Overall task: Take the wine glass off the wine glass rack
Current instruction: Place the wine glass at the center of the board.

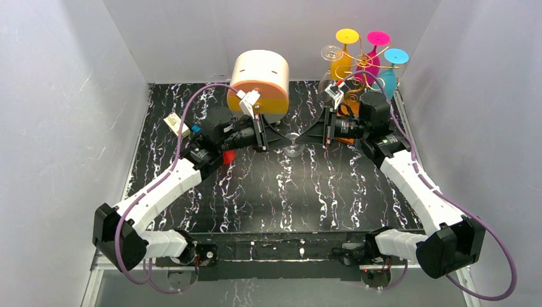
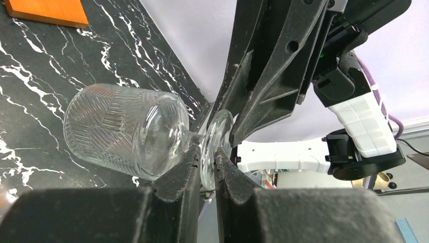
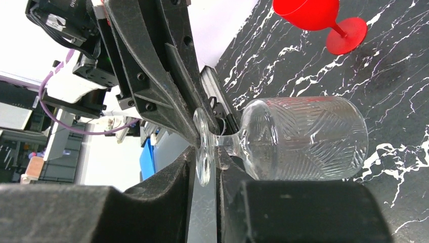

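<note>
A clear ribbed wine glass [image 1: 293,147] is off the rack, over the middle of the table, with its bowl toward the table. My left gripper [image 1: 264,138] and right gripper [image 1: 321,134] meet at it from opposite sides. The left is shut on its round foot; the right is slightly open around it. The left wrist view shows the foot [image 2: 215,144] pinched between my left fingers, with the bowl [image 2: 124,131] beyond. The right wrist view shows the foot [image 3: 204,152] between my right fingers. The gold wire rack [image 1: 365,61] stands at the back right with yellow, pink, blue and clear glasses hanging on it.
A round cream-and-orange drawer box [image 1: 259,82] stands at the back middle. A red glass [image 1: 228,157] lies by my left arm and shows in the right wrist view [image 3: 313,12]. The rack's orange base [image 2: 48,11] is close. A small cream block [image 1: 174,123] sits far left.
</note>
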{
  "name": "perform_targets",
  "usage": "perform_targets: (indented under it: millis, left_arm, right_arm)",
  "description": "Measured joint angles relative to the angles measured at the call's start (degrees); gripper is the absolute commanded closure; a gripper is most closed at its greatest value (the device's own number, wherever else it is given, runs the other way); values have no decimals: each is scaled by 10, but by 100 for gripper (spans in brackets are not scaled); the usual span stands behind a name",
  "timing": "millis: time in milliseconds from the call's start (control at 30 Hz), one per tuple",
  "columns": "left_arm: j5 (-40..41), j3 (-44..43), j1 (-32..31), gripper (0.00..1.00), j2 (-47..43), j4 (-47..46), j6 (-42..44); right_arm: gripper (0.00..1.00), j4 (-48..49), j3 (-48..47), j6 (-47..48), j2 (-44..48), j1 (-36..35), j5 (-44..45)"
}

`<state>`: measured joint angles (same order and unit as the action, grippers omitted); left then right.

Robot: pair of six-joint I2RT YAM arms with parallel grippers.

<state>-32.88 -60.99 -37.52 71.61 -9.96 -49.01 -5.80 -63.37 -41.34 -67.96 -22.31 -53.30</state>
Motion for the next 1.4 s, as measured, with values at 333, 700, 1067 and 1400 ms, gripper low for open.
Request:
perform_targets:
  millis: [333,700,1067,1400]
  left_arm:
    - [11,0,-2,100,-15,2,13]
    - [11,0,-3,100,-20,10,27]
    - [33,-33,-5,42,-20,113,80]
    - [14,-35,-5,77,-17,143,78]
  right_arm:
    - [69,-1,9,-2,-1,-14,-22]
    - [99,-2,9,-19,-14,-16,-38]
    - [99,-14,9,-21,-14,-23,22]
    - [99,-17,9,-16,-14,-23,36]
